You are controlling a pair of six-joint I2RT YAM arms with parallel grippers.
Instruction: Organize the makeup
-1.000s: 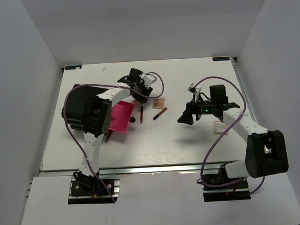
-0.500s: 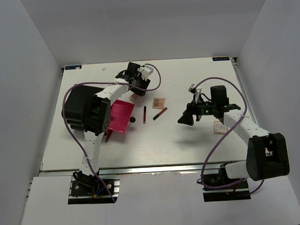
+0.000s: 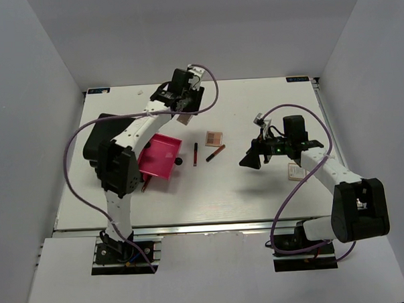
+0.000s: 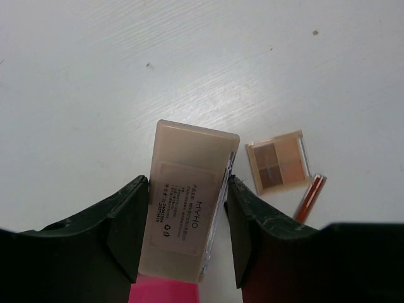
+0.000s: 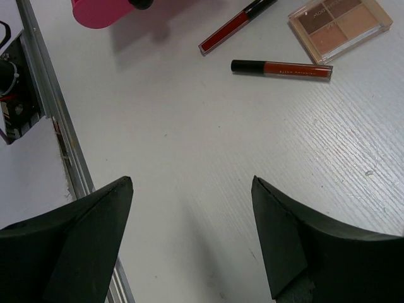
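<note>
My left gripper is shut on a beige rectangular palette, label side up, held above the table just beyond the open pink drawer. A square tan palette lies on the table to its right. Two red-and-black sticks lie beside it: one nearer the drawer, one slanted. Another small palette lies under my right forearm. My right gripper is open and empty, above bare table to the right of the sticks.
A big black box stands at the left, its pink drawer pulled out toward the middle, with a black knob on its front. A red stick pokes out beside the drawer's near edge. White walls enclose the table.
My left arm has risen and moved toward the far edge with the beige palette in its jaws, uncovering more of the pink drawer. The right arm has barely moved.
</note>
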